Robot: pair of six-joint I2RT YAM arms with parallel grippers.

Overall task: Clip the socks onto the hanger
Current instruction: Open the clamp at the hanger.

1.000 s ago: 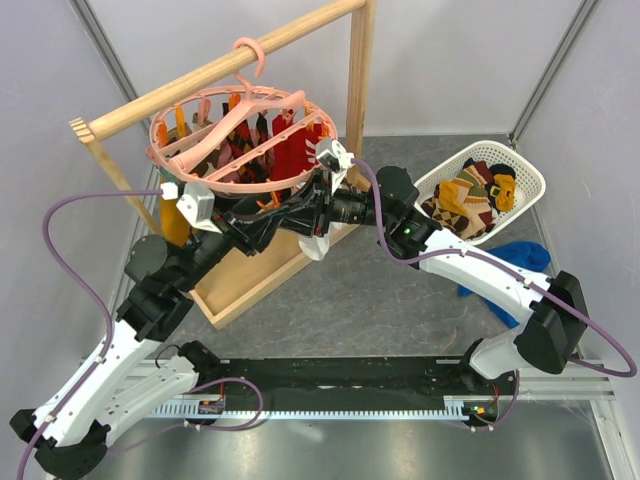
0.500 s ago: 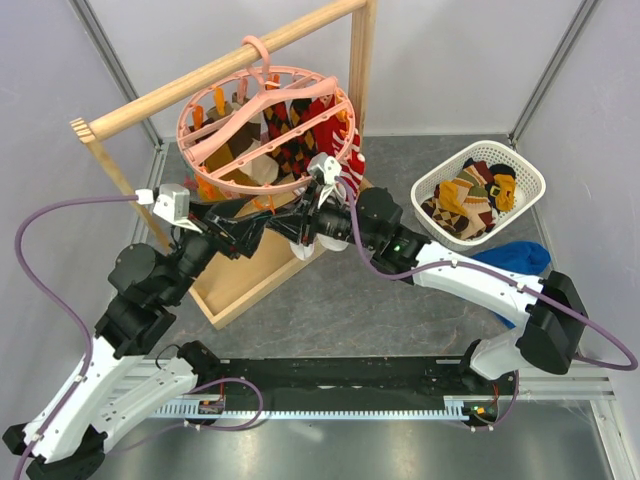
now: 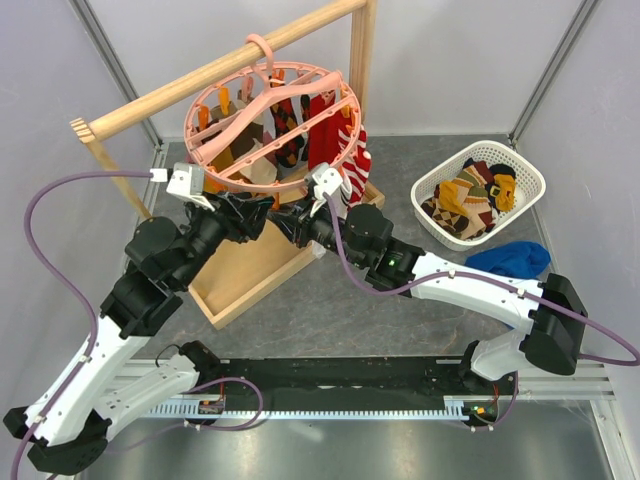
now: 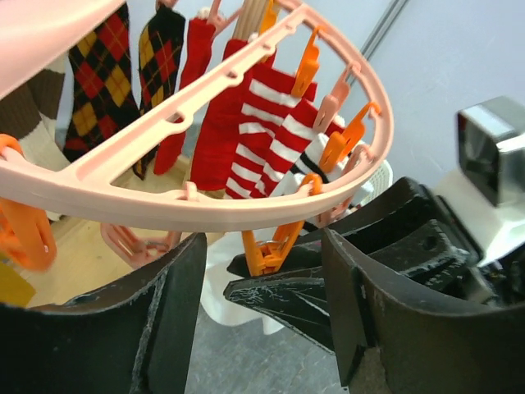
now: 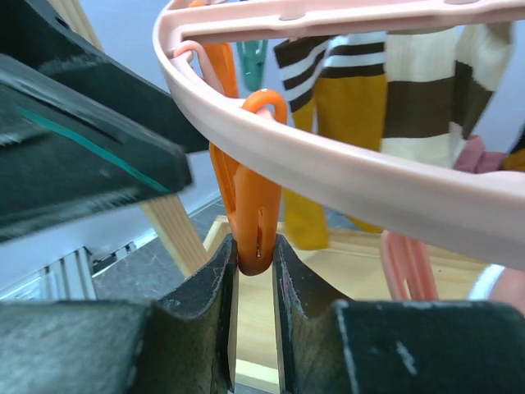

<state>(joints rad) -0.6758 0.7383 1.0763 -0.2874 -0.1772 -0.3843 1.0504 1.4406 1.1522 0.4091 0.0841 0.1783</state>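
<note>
Hanger [image 4: 148, 205]: salmon-pink ring with cross spokes, hooked on the wooden rail [image 3: 180, 87] and tilted, with argyle and striped socks [image 4: 246, 131] pegged to it. An orange clip [image 5: 248, 197] dangles below the rail on its near side, long axis vertical. The right gripper [image 5: 256, 250] is clenched on the clip's lower end. The left gripper [image 4: 262, 254], fingers spread and grasping nothing, faces the same clip from close by.

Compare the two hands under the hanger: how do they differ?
The right hand is shut on an orange clip of the hanger; the left hand is open, gripping nothing. The right hand's fingers are nearly together; the left hand's stand wide apart. Both sit just under the hanger's ring, by that same clip.
</note>
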